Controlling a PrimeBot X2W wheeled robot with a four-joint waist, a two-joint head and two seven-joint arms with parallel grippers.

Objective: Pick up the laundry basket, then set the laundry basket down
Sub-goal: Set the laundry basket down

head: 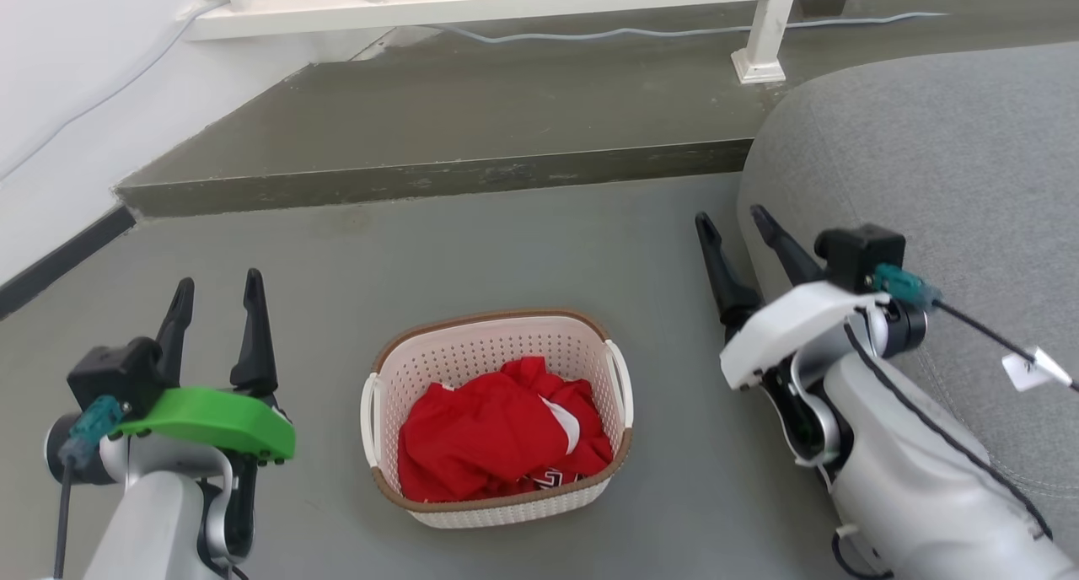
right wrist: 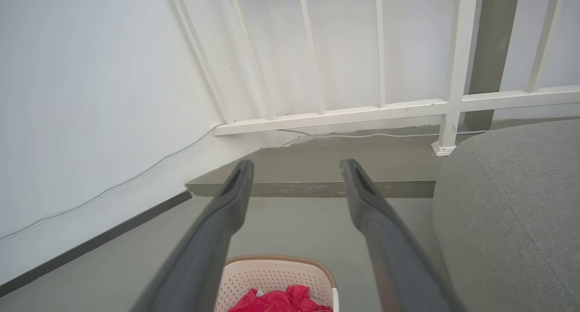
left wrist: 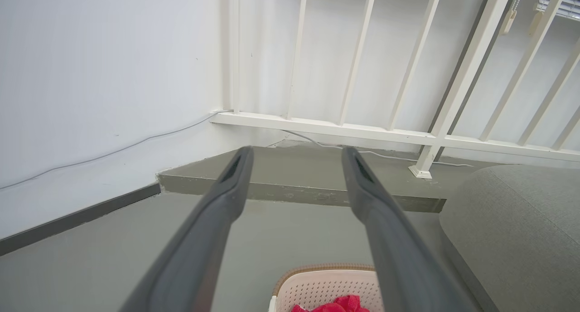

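Lower-centre laundry basket [head: 497, 512] looks light and rigid; take its side handles [head: 622, 378]; left gripper [head: 219, 281] and right gripper [head: 729, 216] fingers apart.

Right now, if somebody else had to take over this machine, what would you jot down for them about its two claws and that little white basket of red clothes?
The left gripper is open and empty, left of the basket and clear of it.
The right gripper is open and empty, right of the basket, by the grey upholstered seat.
The small cream-white perforated plastic laundry basket, brown-rimmed, sits on the grey floor between them, with a red garment inside.
Done: nothing, no grasp yet.
Left: take hold, probably by the white loop handles, lift, set down.
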